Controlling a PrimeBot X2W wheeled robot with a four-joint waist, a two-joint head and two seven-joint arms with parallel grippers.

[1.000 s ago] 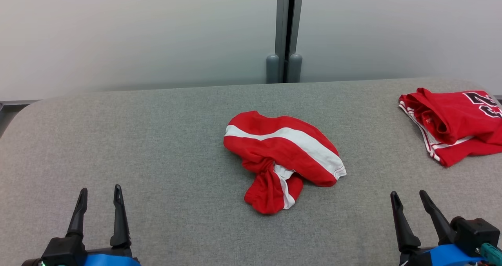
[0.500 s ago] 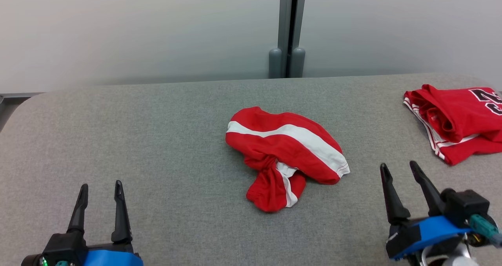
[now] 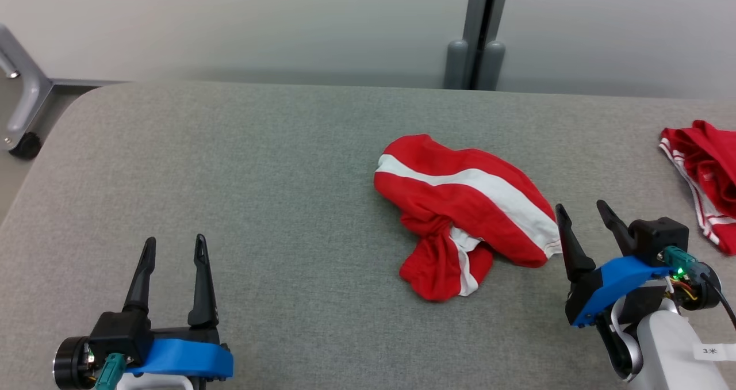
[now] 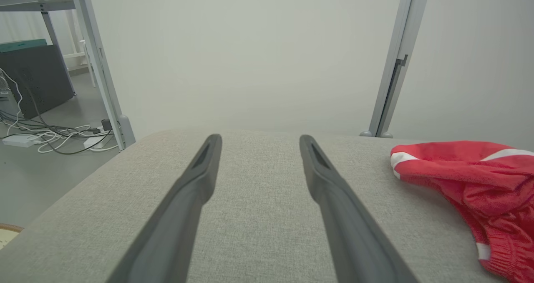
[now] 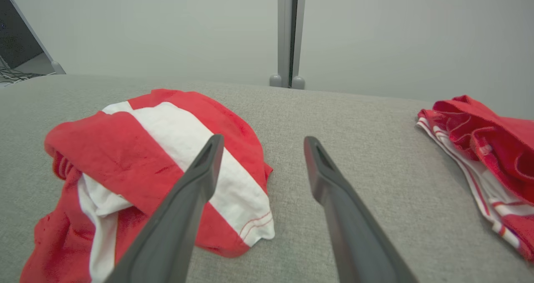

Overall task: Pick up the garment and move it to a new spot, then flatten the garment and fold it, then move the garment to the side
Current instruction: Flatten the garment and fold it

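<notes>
So the red garment point(image 3: 466, 206) is lying in a crumpled heap on the grey counter point(image 3: 259, 177), sitting a bit toward 3 o'clock of the middle in the head view. A white stripe point(image 3: 489, 186) is running across it from 10 o'clock down to 4 o'clock, and a twisted bit point(image 3: 437, 263) is poking out at 6 o'clock. A second red piece point(image 3: 704, 171) is sitting well apart at the counter's 3 o'clock edge, and I'm guessing that's not the one we're after.

The right pincer point(image 3: 579, 206) is hovering just beside the heap at its 4 o'clock, jaws gaping wide with nothing in them. I can't tell if its nearer finger is touching the hem corner point(image 3: 546, 246). The left pincer point(image 3: 175, 239) is hanging well away at 8 o'clock, also spread wide and carrying nothing.

Handling-wise, I'm expecting this thing to be light, floppy and not fragile at all, sagging and trailing once one end is lifting. The fabric-covered counter is probably gripping it a little too. I'm thinking the best grab is that hem corner where the stripe is ending: it's a stitched edge, lying flat and facing the right pincer. Pinching the puffy middle is likely catching several layers and keeping it balled up.
</notes>
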